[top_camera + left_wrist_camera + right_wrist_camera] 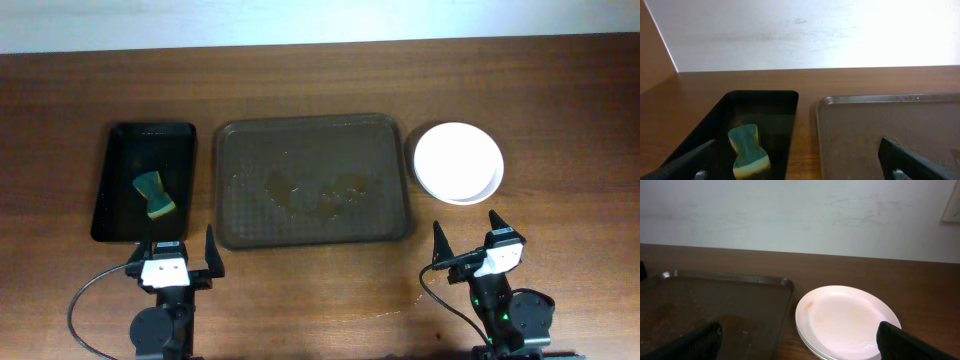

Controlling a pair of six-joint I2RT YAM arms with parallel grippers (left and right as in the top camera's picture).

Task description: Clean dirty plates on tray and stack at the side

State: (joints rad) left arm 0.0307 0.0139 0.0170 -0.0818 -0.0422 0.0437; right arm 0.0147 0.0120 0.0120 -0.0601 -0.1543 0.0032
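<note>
The white plates (pixel 458 161) sit in one stack on the table, right of the dark brown tray (pixel 314 181); the stack also shows in the right wrist view (pixel 845 321), with a faint smear on the top plate. The tray holds no plates, only a wet patch in its middle; it shows in the left wrist view (pixel 890 125) and the right wrist view (pixel 715 300). My left gripper (pixel 180 253) is open and empty at the front edge, below the black tray. My right gripper (pixel 468 240) is open and empty, in front of the plate stack.
A narrow black tray (pixel 145 180) at the left holds a green and yellow sponge (pixel 154 194), also seen in the left wrist view (pixel 747 151). A wall runs behind the table's far edge.
</note>
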